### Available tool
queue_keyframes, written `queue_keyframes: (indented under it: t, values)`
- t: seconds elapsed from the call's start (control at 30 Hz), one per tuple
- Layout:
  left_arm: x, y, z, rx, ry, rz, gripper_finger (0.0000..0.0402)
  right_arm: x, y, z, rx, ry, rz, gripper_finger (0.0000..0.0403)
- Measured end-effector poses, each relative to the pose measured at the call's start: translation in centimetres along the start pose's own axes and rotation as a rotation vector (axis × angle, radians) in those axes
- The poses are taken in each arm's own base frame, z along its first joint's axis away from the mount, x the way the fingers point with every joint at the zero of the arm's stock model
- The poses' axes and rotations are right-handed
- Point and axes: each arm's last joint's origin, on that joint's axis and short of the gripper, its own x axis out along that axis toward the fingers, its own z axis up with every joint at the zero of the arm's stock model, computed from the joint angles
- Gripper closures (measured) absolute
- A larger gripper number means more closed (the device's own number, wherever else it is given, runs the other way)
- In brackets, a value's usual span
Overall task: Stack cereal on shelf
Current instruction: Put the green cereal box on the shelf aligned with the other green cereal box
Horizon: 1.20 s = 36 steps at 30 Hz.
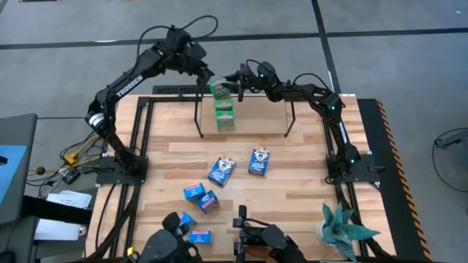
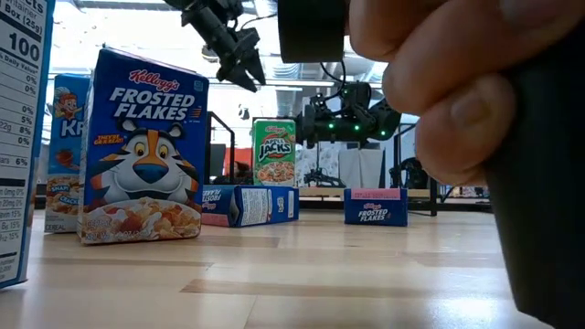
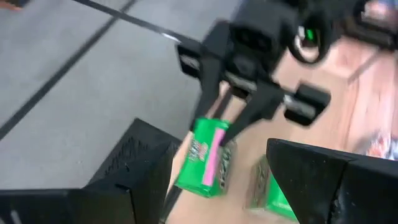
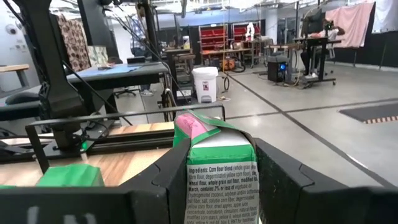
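My right gripper (image 1: 235,84) is shut on a green cereal box (image 1: 219,89) over the far side of the shelf (image 1: 256,117). The box also shows in the right wrist view (image 4: 221,180) and the left wrist view (image 3: 205,155). A second green box (image 1: 225,118) stands upright on the shelf just nearer, and shows in the low view (image 2: 274,151). My left gripper (image 1: 206,71) is open and empty, hovering just left of and beyond the held box. Dark blue boxes (image 1: 221,169) (image 1: 258,161) and light blue ones (image 1: 201,197) lie on the table. My right gripper pinches the green box near its pink-flapped top end (image 3: 214,134) between its two fingers (image 4: 168,180), one on each broad face. The narrow ingredients panel (image 4: 221,186) faces the wrist camera. The fingers come from the table's right, reaching in level. The box hangs tilted below them.
Black wire uprights (image 1: 200,117) (image 1: 289,117) flank the shelf. Two more light blue boxes (image 1: 191,228) lie at the near edge, and a plant (image 1: 344,226) stands at the near right. In the low view a person's fingers (image 2: 439,82) cover the right side, and a Frosted Flakes box (image 2: 142,151) stands close.
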Motion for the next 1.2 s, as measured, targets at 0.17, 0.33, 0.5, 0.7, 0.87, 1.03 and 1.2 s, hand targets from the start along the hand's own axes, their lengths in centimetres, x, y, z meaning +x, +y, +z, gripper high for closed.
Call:
queue_keyframes:
  t: [0.17, 0.33, 0.5, 0.7, 0.87, 1.03, 1.2]
  values:
    - [2.1, 0.0, -0.7, 0.047, 0.041, -0.048, 0.0152, 0.0, -0.1, 0.0, -0.021, -0.002, -0.002, 0.0227]
    - [4.5, 0.2, -1.8, 0.040, 0.108, -0.080, 0.0152, 0.0, -0.1, 0.0, -0.026, -0.002, -0.002, 0.0227]
    - [4.8, 0.3, -1.9, 0.074, 0.107, -0.081, 0.0152, 0.0, -0.1, 0.0, -0.025, 0.000, -0.002, 0.0227]
    - [4.8, 0.2, -2.0, 0.100, 0.122, -0.076, 0.0152, 0.0, -0.1, 0.0, -0.026, 0.000, -0.002, 0.0227]
    - [4.9, 0.2, -2.2, 0.103, 0.130, -0.086, 0.0152, 0.0, -0.1, 0.0, -0.030, -0.003, -0.002, 0.0227]
    - [5.4, 0.3, -2.3, 0.125, 0.132, -0.069, 0.0152, 0.0, 0.0, 0.1, -0.033, -0.007, 0.000, 0.0227]
    - [7.0, 0.6, -3.2, 0.113, 0.180, -0.068, 0.0152, 0.0, 0.0, 0.1, -0.038, -0.010, 0.020, 0.0227]
